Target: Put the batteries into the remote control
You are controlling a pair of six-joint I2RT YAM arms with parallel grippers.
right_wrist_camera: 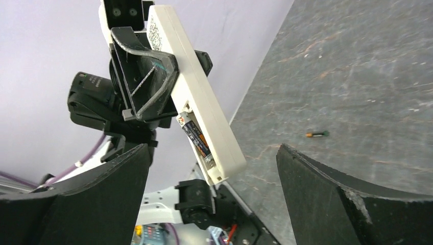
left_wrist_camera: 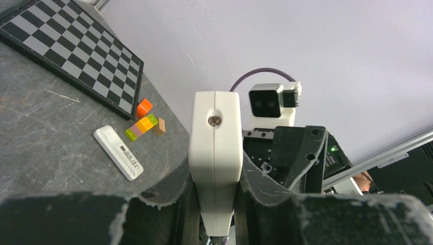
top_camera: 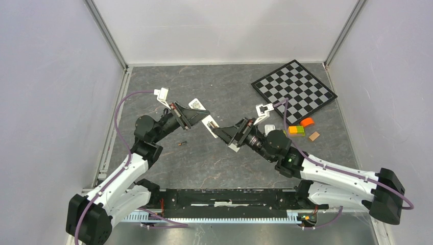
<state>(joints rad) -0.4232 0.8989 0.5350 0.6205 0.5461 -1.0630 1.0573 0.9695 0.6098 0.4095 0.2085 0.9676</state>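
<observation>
A small dark brassy-tipped cylindrical battery (top_camera: 181, 143) lies loose on the grey stone-look table (top_camera: 214, 166). At its three o'clock the right fingers (right_wrist_camera: 327, 204) — spread, empty — face a long white plastic remote control (right_wrist_camera: 196, 97) clenched aloft by the left fingers (left_wrist_camera: 168, 196), a second battery (right_wrist_camera: 196, 138) seated inside.

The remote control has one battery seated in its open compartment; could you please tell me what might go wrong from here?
The remote control hangs tilted in the left end effector with no cover on, so the seated battery may slip out.
The second battery lies loose on the table; the open right end effector could set it rolling.
</observation>
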